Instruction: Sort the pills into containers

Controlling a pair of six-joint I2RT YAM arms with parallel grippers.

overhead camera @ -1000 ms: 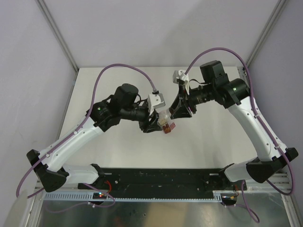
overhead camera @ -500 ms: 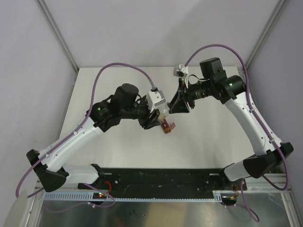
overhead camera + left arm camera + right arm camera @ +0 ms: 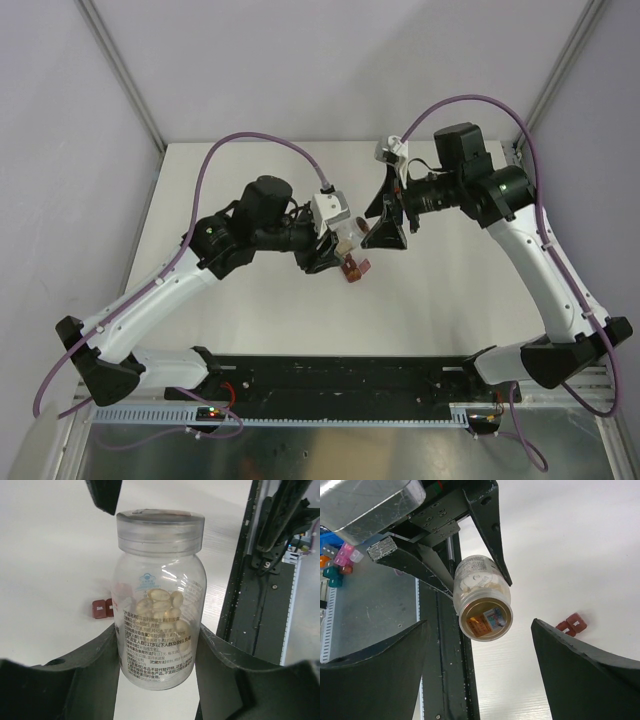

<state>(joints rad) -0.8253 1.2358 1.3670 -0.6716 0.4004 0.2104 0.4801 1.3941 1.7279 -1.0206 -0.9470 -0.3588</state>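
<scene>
Over mid-bench, left gripper (image 3: pixel 159 647) clenched the pills' (image 3: pixel 161 602) bottle (image 3: pixel 159 580) (rigid, likely slick); right gripper (image 3: pixel 477 627) gaped at the cap (image 3: pixel 160 527), its likely hold.

White table (image 3: pixel 440 300) ringed by pale grey walls (image 3: pixel 60 120). Above the table's middle, a clear capped bottle (image 3: pixel 160 595) with a printed label. Black rail (image 3: pixel 330 372) along the table's near edge.

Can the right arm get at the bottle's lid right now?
Probably yes: the right gripper is open with the lid facing it and nothing between them, while the left gripper holds the bottle.
</scene>
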